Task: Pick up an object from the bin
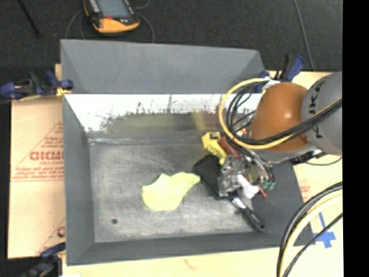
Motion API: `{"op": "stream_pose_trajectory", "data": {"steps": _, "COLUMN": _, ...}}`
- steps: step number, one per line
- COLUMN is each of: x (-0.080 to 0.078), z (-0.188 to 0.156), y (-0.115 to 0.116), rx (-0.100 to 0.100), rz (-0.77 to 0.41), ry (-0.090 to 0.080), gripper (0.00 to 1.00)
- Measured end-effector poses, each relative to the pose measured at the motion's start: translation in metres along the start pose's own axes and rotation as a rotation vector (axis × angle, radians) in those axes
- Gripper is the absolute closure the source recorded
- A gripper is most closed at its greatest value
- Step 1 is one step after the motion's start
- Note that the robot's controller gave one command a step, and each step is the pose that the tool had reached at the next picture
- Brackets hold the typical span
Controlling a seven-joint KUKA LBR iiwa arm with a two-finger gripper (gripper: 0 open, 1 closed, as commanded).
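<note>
My gripper [235, 176] is low in the right part of the bin, under the orange cover, its metal body just above the floor. Right against its left side lies a black, rough-looking block [207, 170]. A small yellow thing [211, 143] sits just behind that block, partly under the arm's cables. A thin black stick like a pen [250, 214] lies on the floor in front of the gripper, pointing towards the bin's front right corner. Left of the block a flat, floppy pale yellow-green piece [166, 190] is spread on the middle of the floor.
The bin's sloped walls rise close on the right and front of the gripper. The arm with its orange cover and looped cables hangs over the right rim. A small dark speck [114, 221] lies on the floor at front left.
</note>
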State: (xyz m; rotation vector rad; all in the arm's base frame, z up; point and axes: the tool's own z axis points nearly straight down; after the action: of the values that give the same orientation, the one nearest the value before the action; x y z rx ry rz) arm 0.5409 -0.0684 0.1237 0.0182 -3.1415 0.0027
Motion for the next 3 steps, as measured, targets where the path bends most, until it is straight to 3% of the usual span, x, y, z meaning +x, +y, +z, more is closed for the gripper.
{"op": "stream_pose_trajectory", "data": {"steps": 1, "x": -0.007, "z": -0.037, "y": 0.012, "rx": 0.000, "rz": -0.232, "ry": -0.004, "gripper": 1.00}}
{"op": "stream_pose_trajectory", "data": {"steps": 2, "x": -0.016, "z": -0.043, "y": 0.012, "rx": -0.002, "rz": -0.190, "ry": -0.005, "gripper": 1.00}}
{"op": "stream_pose_trajectory", "data": {"steps": 3, "x": -0.014, "z": -0.076, "y": 0.022, "rx": -0.003, "rz": -0.145, "ry": 0.004, "gripper": 1.00}}
